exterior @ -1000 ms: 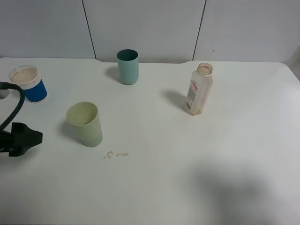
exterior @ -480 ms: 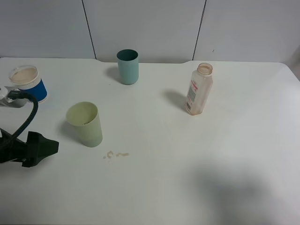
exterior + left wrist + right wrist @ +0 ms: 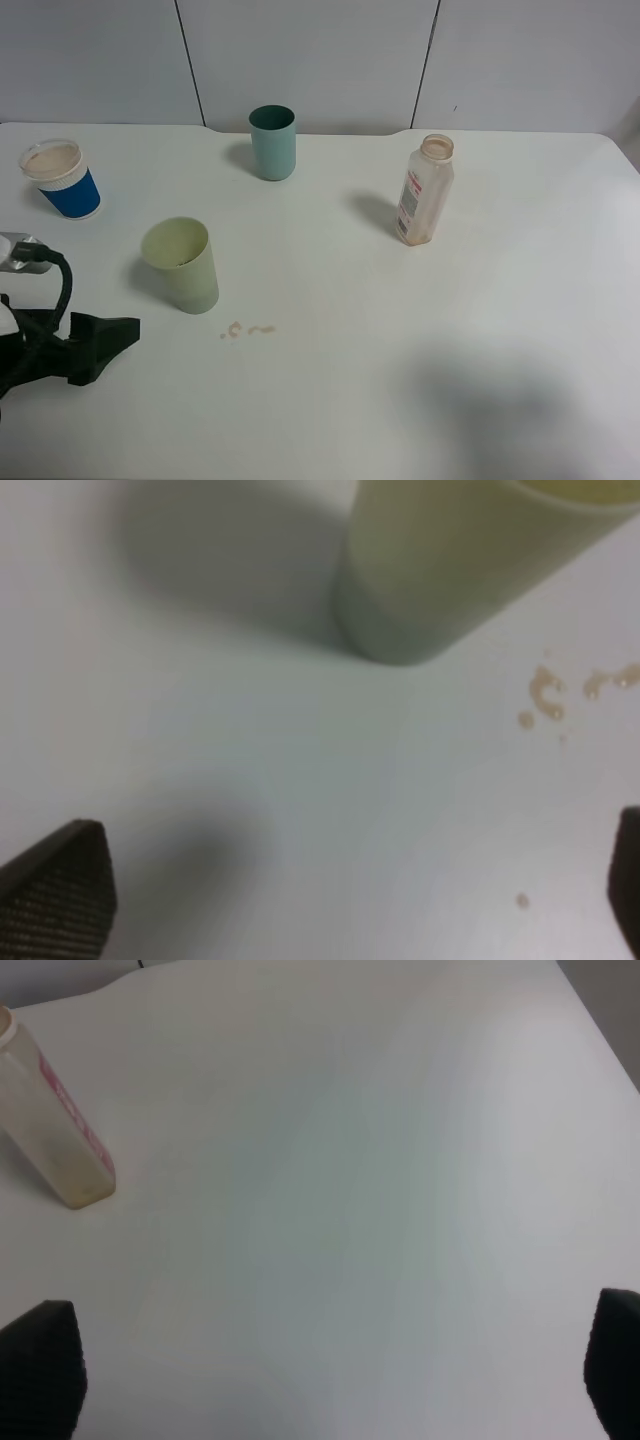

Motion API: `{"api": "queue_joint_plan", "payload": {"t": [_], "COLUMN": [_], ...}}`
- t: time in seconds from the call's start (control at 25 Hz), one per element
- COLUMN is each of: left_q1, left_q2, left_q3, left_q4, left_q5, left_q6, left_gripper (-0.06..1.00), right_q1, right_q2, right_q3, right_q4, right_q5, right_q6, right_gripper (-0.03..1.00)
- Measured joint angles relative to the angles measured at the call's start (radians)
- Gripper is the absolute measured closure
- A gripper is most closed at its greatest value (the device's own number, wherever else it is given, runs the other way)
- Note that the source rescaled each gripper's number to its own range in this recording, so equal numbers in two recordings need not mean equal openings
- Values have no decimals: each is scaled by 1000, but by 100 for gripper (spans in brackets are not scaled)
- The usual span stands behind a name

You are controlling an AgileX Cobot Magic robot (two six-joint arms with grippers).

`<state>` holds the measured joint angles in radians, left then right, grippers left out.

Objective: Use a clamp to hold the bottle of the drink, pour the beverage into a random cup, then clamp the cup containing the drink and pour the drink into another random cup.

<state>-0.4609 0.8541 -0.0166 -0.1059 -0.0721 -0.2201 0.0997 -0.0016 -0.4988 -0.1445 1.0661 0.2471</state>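
My left hand [image 3: 112,348] hangs low over the surface [image 3: 400,380], fingers spread wide and empty, just beside the pale yellow-green tumbler [image 3: 182,265]. I judge it is lined up to clamp that tumbler for the pour into the blue paper cup [image 3: 62,180] beyond it. Brown drops [image 3: 247,328] lie near the tumbler's foot. My right hand [image 3: 328,1370] is spread too, holding nothing, apart from the bottle [image 3: 425,190]. The teal tumbler [image 3: 272,142] stands near the far edge, leaving bare room between the cups.
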Motion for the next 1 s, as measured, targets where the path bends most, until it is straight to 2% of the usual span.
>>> {"api": "queue_joint_plan", "payload": {"t": [0.08,0.12,0.36,0.44,0.76,1.0], "left_q1": [0,0,0,0,0,0], "left_q2": [0,6,74,132,515,794], "left_q3": [12,21,23,23,19,19], "left_q4": [0,0,0,0,62,147], "left_q5": [-33,-98,-181,-236,-604,-907], "left_q6": [1,6,75,96,97,32], "left_gripper": [-6,-6,-6,-6,-4,-3], "right_q1": [0,0,0,0,0,0], "right_q2": [0,0,0,0,0,0], "right_q3": [0,0,0,0,0,0], "right_q4": [0,0,0,0,0,0], "right_q5": [0,0,0,0,0,0], "right_q6": [0,0,0,0,0,0], "right_gripper": [-3,-3,-3,-3,-3,-3]}}
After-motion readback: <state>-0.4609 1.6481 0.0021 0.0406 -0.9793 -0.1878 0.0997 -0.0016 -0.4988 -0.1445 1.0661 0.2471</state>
